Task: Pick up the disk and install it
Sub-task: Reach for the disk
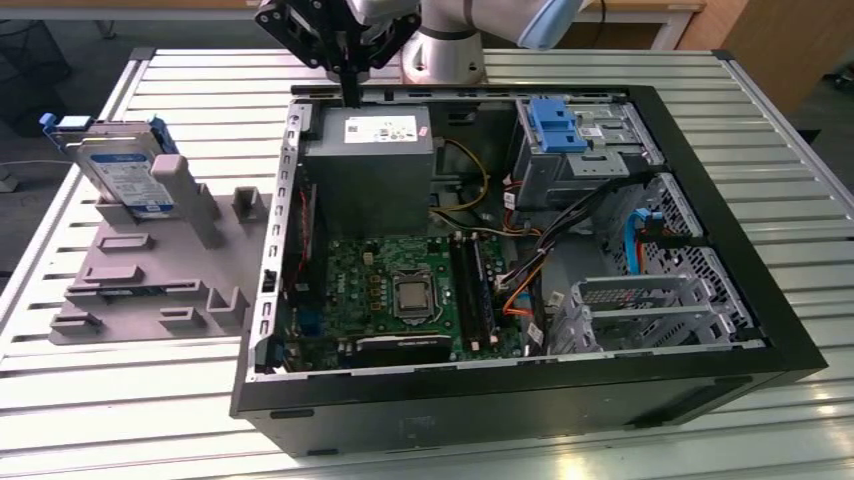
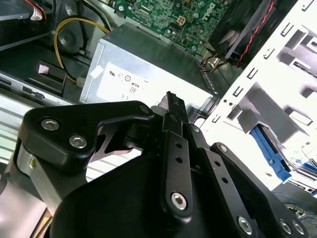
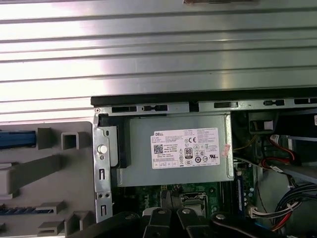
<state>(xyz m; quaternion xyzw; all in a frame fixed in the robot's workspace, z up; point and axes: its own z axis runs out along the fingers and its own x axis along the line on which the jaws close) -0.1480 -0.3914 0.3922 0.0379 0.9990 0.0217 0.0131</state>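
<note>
Grey rack holds disk on edge | open case: grey box inside | jaws closed, empty, over box

The claw, fingers pressed together, hangs just above the grey power supply, at its edge by the case rim, with open air all around it there. Toward the exterior view's left of the power supply, the case's side wall rises as a barrier. Beyond it the disk stands upright in a grey fixture among short posts, open from above. Toward the exterior view's right of the power supply, yellow wires, black cable bundles and a drive cage crowd the space.
</note>
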